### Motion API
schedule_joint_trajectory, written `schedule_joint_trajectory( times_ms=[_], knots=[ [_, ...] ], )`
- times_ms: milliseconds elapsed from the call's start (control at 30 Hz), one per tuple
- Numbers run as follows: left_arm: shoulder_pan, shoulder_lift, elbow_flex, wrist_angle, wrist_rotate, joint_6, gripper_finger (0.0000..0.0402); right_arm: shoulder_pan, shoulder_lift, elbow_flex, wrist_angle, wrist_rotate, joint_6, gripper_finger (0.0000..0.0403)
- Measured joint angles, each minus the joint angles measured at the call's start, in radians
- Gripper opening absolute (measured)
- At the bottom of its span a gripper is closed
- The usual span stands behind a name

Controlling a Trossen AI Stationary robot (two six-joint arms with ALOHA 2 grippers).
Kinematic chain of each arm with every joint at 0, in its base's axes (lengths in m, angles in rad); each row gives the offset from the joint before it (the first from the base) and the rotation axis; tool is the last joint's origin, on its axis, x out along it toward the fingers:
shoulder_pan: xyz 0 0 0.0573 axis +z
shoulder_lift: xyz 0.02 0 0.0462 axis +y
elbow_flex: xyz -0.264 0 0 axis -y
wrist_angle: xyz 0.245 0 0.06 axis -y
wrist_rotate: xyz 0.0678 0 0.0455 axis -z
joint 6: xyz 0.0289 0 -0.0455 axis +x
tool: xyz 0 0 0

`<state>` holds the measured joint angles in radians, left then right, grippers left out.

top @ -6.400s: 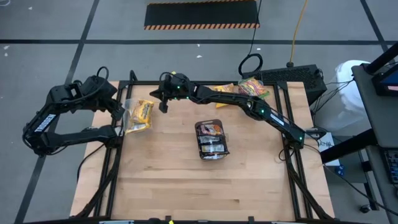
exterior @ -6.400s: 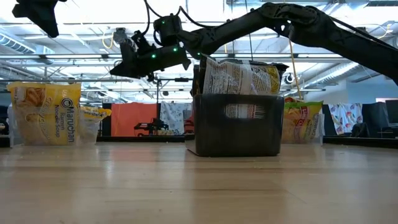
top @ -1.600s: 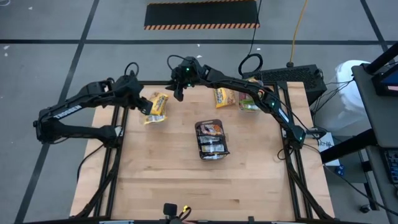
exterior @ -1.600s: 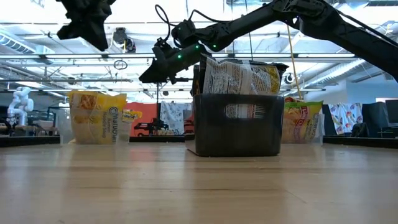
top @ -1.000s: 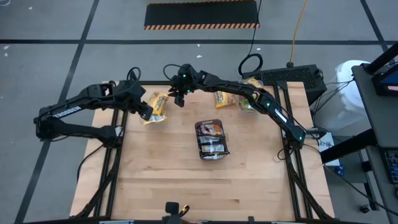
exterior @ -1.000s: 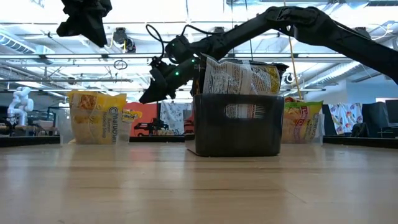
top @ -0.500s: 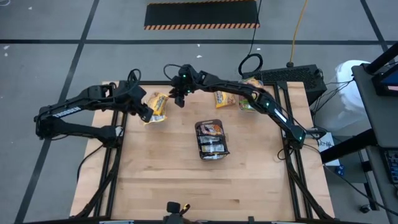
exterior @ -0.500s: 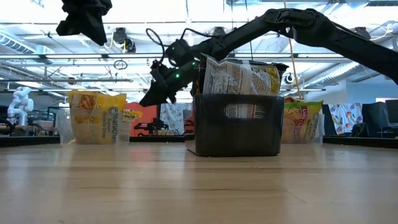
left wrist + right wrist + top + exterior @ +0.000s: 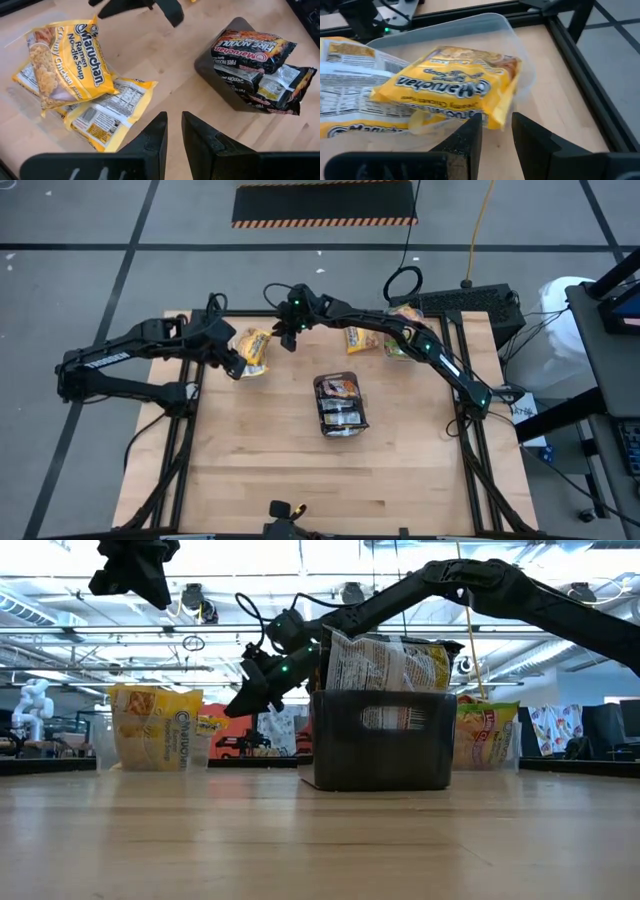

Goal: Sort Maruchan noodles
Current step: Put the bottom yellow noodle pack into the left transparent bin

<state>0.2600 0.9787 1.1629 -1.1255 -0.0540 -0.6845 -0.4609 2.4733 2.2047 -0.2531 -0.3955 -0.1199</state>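
Note:
Yellow Maruchan packets (image 9: 255,350) (image 9: 70,65) lie stacked in a clear tub (image 9: 470,22) at the table's far left. One rests slanted on the others. Dark brown and red-orange packets (image 9: 255,50) stand in the dark grey tray (image 9: 380,740) mid-table. Green-edged packets (image 9: 400,345) sit at the far right. My left gripper (image 9: 237,368) (image 9: 174,122) hovers above the tub's near side, with only a thin slit between its fingers. My right gripper (image 9: 287,340) (image 9: 497,125) hangs just past the tub's far right side. It is slightly open and empty.
Another yellow-orange packet (image 9: 355,338) lies near the far edge between the tub and the green-edged packets. Bare wood spreads over the near half of the table (image 9: 330,480). The black frame rail (image 9: 580,55) runs along the table's edge beside the tub.
My right gripper has dipped a little lower toward the tub of yellow packets. The tub and its yellow packets have moved to the right; the tray has stayed where it was.

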Motion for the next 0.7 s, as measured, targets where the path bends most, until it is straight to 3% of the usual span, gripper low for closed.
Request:
schedule_joint_trajectory(
  times_ms=[367,700],
  knots=[
    [-0.008,0.0,0.0,0.0,0.001,-0.006,0.0062,-0.002,0.015,0.001,-0.004,-0.053,0.008,0.0102],
    [-0.008,0.0,0.0,-0.002,0.004,-0.007,0.0062,-0.001,0.048,-0.001,0.028,-0.024,0.006,0.0102]
  ],
)
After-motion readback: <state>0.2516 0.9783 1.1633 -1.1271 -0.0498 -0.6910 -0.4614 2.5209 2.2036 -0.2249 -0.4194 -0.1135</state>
